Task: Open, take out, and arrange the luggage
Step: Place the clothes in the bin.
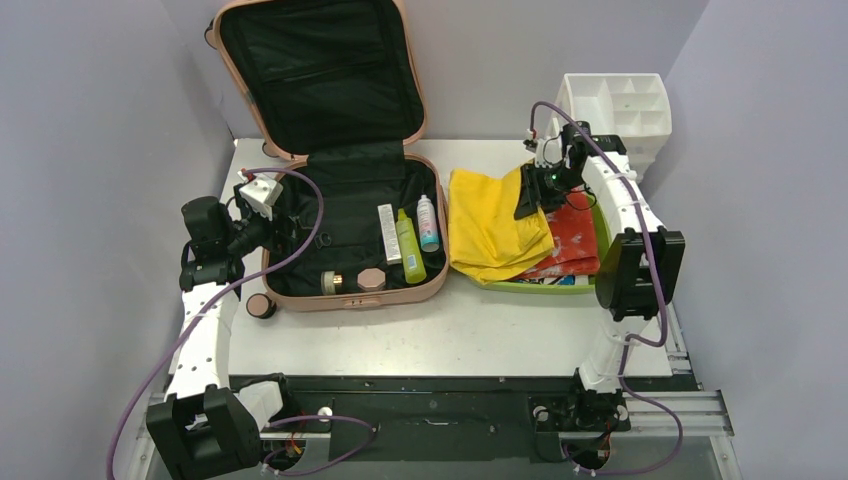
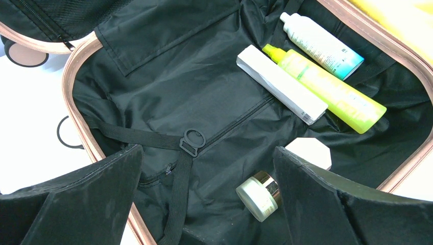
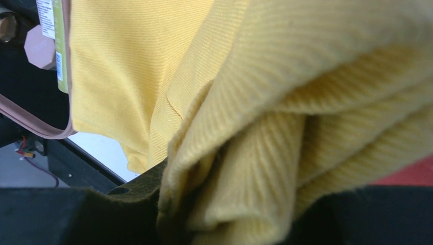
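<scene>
Closest to the lens in the right wrist view, the right end effector (image 3: 219,217) is pinching a bunched fold of yellow cloth (image 3: 265,102), ribbed fabric filling nearly everything above its dark fingers. From overhead, that cloth lies over the left part of the lime-green tray (image 1: 560,287), covering part of a red packet (image 1: 575,240), just to the right of the luggage (image 1: 330,297).

The luggage sits at the left-centre of the desk (image 1: 450,330), already open, with its lid propped upright at the back. The left end effector (image 2: 209,204) hangs over the left side of the lower shell, fingers spread wide and holding nothing. Below it, on the black lining, lie a white box (image 2: 281,84), a yellow-green bottle (image 2: 327,87), a white bottle (image 2: 321,45) and a small jar (image 2: 258,196).

The step in hand looks like settling the cloth on the tray — taking out and arranging, with opening done. Next, the right fingers would need to let go cleanly without dragging the fabric, and the left arm is well placed to drop onto the jar, the nearest item.
</scene>
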Action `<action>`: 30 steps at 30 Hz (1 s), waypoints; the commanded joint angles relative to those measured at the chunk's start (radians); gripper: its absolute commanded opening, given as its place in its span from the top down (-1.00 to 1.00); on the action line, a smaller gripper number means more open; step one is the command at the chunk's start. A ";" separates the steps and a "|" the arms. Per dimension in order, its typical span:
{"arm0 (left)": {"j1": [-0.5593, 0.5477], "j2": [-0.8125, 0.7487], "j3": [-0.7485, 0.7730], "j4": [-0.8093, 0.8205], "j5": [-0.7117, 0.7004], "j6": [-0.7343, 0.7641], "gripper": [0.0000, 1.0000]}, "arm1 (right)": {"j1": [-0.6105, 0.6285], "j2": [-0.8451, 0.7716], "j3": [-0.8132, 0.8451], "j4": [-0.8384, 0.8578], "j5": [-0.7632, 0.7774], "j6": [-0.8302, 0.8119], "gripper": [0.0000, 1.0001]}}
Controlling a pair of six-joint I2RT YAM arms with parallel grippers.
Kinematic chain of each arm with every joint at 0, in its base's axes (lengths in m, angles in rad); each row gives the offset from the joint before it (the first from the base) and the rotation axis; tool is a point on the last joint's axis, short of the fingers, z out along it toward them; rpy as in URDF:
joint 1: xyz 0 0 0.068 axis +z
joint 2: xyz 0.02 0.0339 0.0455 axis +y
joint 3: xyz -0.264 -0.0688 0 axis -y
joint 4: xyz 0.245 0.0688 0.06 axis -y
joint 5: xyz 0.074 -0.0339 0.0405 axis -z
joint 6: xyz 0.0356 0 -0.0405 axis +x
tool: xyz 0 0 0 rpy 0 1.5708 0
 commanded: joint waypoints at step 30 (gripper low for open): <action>0.004 -0.028 0.002 0.005 0.019 -0.003 -0.93 | -0.080 -0.154 0.016 -0.081 0.204 -0.132 1.00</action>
